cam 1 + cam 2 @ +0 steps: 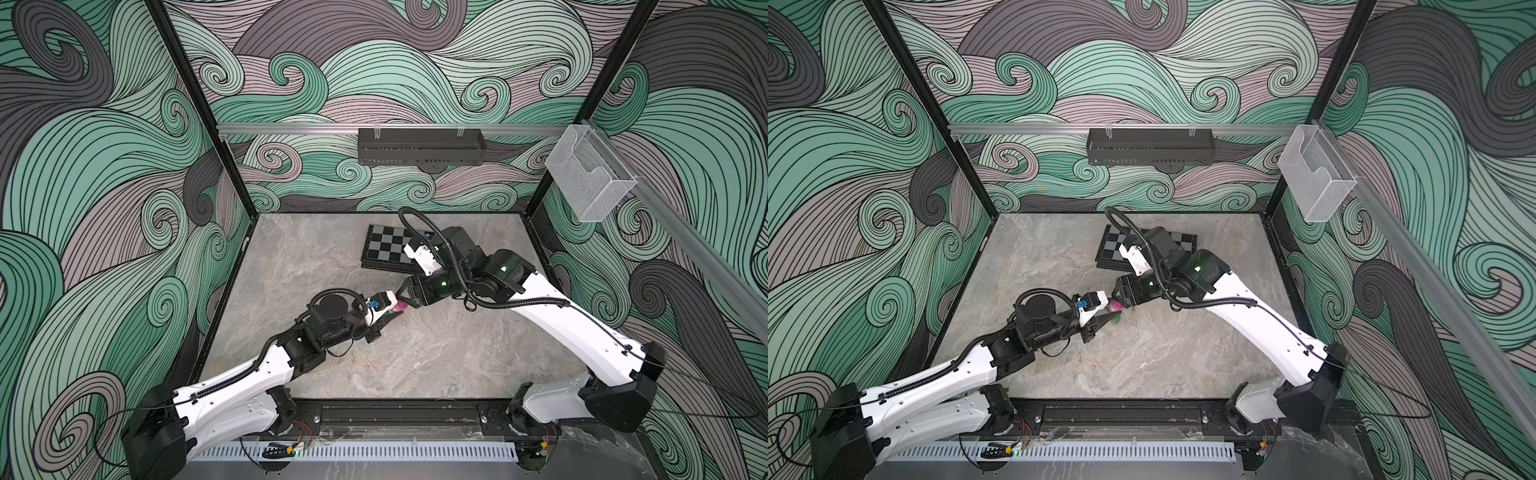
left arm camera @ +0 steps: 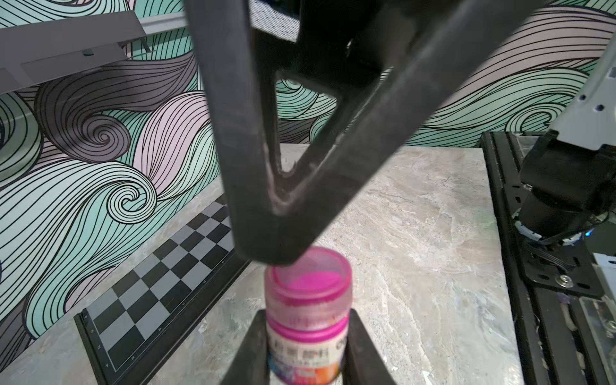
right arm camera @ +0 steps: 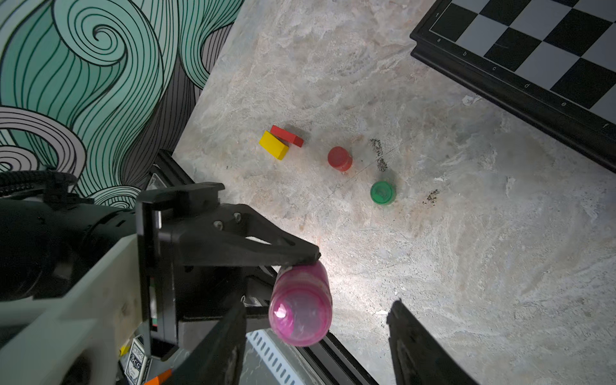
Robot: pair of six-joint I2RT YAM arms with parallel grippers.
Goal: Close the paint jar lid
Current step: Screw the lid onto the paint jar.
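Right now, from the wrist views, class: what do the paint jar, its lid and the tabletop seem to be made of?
Paint jar: probably plastic, wrapped in a printed label. Lid: translucent plastic, smooth and shiny; pink paint shows through and a highlight glints on it. Tabletop: grey veined stone look, matte; real stone or printed laminate cannot be told.
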